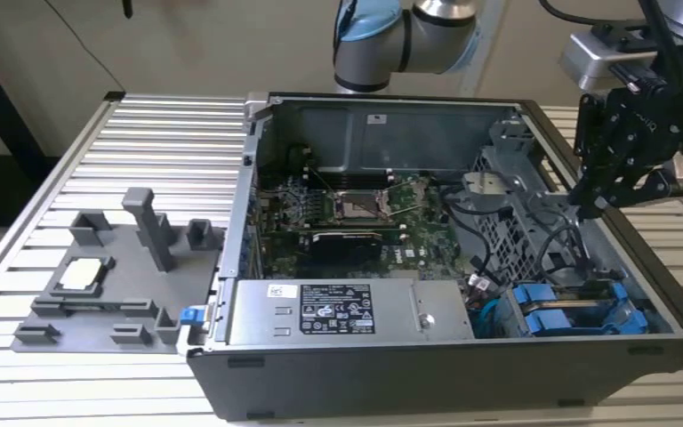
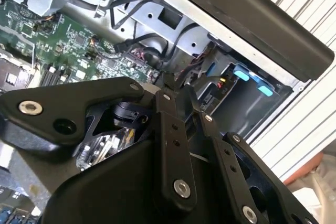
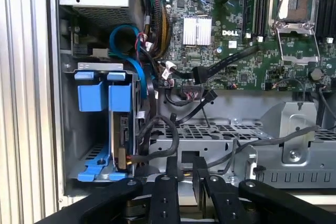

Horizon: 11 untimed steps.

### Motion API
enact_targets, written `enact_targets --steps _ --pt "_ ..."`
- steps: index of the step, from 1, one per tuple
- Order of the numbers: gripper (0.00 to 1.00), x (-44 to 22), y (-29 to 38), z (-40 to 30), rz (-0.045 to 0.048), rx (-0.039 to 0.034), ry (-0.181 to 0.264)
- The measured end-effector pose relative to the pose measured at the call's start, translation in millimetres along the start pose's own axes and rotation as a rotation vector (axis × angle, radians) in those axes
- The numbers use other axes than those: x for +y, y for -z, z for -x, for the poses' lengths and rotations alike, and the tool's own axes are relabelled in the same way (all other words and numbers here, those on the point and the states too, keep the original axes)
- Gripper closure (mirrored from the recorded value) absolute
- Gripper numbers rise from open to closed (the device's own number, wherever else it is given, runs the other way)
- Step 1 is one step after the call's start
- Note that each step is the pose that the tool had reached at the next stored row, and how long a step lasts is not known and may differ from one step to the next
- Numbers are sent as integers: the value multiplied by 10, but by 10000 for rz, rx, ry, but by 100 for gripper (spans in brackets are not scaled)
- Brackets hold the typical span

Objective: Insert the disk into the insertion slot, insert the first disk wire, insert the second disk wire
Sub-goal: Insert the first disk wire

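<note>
The gripper [image 3: 185,169], barely parted, holds nothing. The disk [image 3: 119,98] sits in the insertion slot [image 3: 79,140], near the gripper.

Blue disk frame [image 3: 120,98], grey perforated plate [image 3: 220,129], green motherboard [image 3: 231,35], black cable [image 3: 231,62].

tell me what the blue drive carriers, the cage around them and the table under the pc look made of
Blue drive carriers: most likely moulded plastic, judging by the uniform bright colour and soft sheen.
Cage: seemingly bare sheet steel, dull grey, with punched holes and folded edges.
Table: probably aluminium, pale matt silver in ribbed slats.
</note>
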<state>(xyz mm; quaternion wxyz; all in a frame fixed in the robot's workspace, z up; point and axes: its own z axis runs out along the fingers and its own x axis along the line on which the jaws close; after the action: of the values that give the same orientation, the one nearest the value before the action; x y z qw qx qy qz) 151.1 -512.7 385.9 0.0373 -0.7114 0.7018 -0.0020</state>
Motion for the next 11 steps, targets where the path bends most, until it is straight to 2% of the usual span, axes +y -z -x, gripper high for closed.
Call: enact_targets --steps 8,11 --pt "73 7 -1 21 0 0 -3" --pt "73 56 2 25 -1 1 -3"
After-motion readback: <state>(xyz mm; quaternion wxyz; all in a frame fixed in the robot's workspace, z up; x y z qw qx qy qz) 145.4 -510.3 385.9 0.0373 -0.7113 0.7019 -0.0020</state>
